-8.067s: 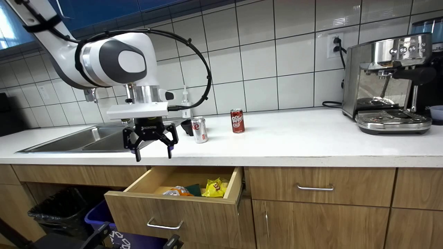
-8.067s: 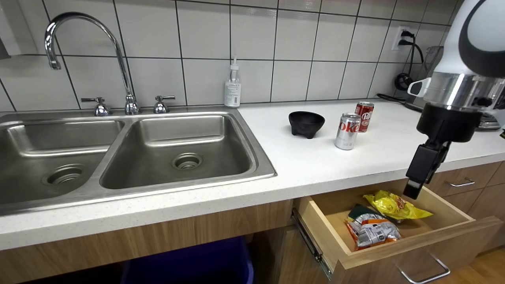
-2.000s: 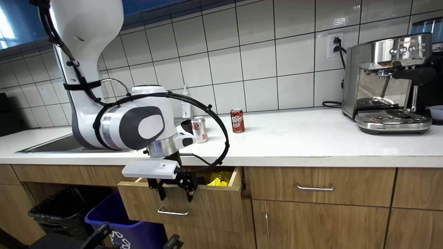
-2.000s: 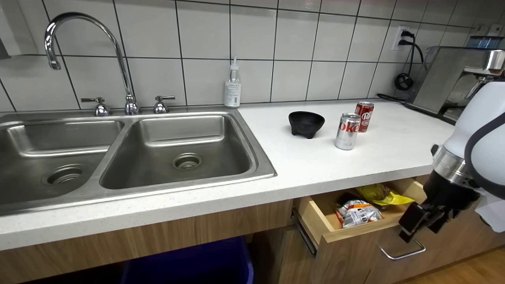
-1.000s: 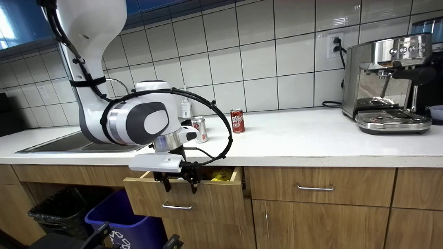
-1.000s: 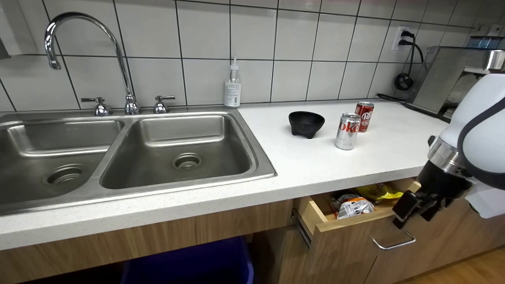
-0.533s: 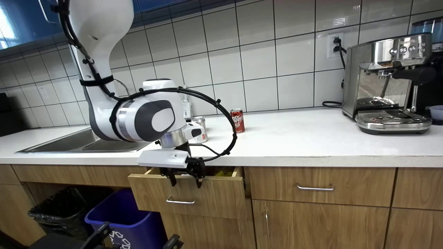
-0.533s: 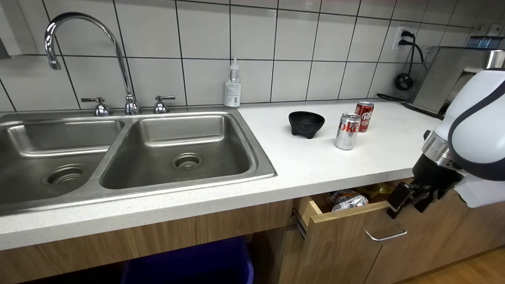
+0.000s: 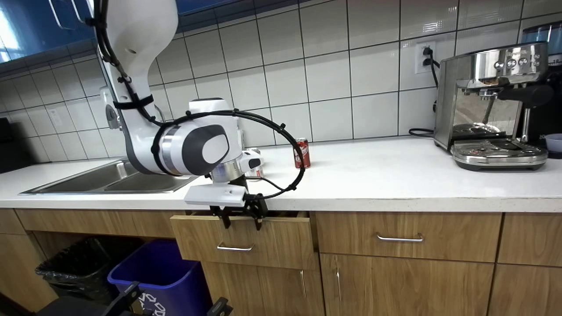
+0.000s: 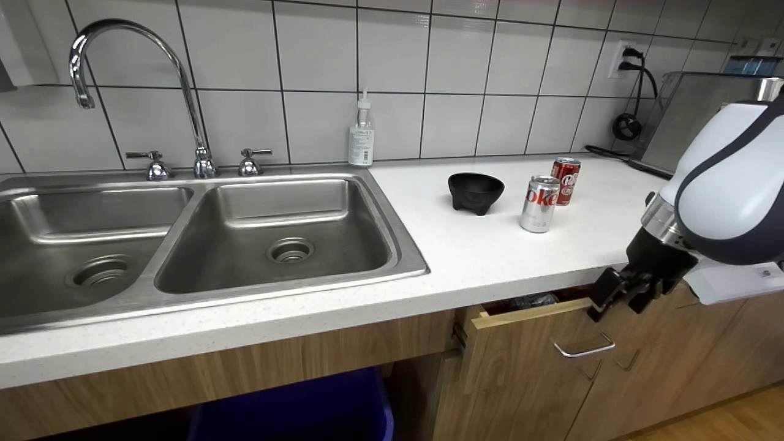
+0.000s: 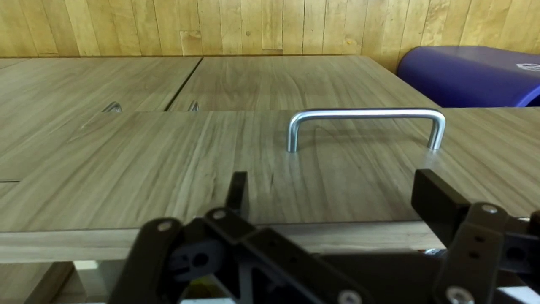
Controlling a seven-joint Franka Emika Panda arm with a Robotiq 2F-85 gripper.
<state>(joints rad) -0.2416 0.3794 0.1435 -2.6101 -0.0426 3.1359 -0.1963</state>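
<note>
White counter (image 9: pixel 373 184) spans the far side | steel sink (image 10: pixel 404 251) sits in its left part | wooden drawer (image 9: pixel 272 245) juts partly open beneath, right of the sink | black gripper (image 9: pixel 242 227), jaws wide apart, hangs at the drawer's near top edge; touching or not, I can't tell | silver handle (image 11: pixel 367 112) just below

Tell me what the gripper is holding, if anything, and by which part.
Nothing is held: the gripper stands open at the top of the drawer front, its jaws wide apart, and the drawer handle lies beyond them.
</note>
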